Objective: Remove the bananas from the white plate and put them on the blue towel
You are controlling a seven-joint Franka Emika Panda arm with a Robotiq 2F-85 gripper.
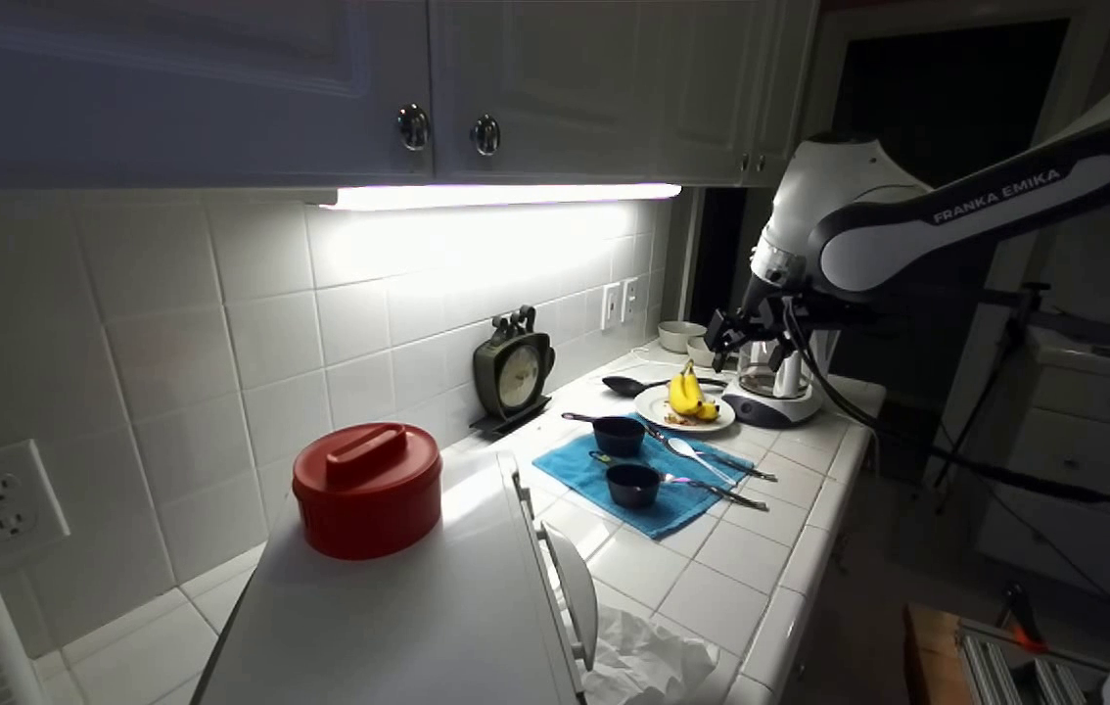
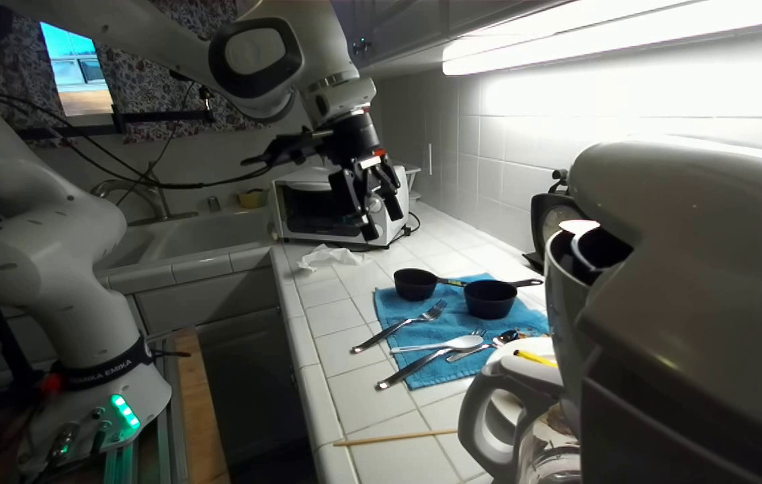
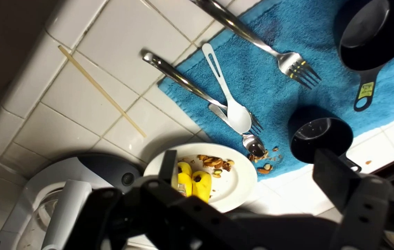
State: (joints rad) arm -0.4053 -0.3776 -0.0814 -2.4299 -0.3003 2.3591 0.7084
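In the wrist view your fingers [image 3: 336,180] gape wide, empty, smooth bananas [image 3: 202,189] at six o'clock, fluffy towel [image 3: 273,95] at two.

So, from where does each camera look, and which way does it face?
An exterior view: higher than the toaster oven, facing over it along the counter to the white plate; arm and jaws at right.
An exterior view: behind the carafe handle, facing the blue towel and sink; arm, base and jaws show.
Wrist view: behind the jaws, which show open, facing down on the bananas and blue towel.
Both exterior views share the blue towel and black cups.
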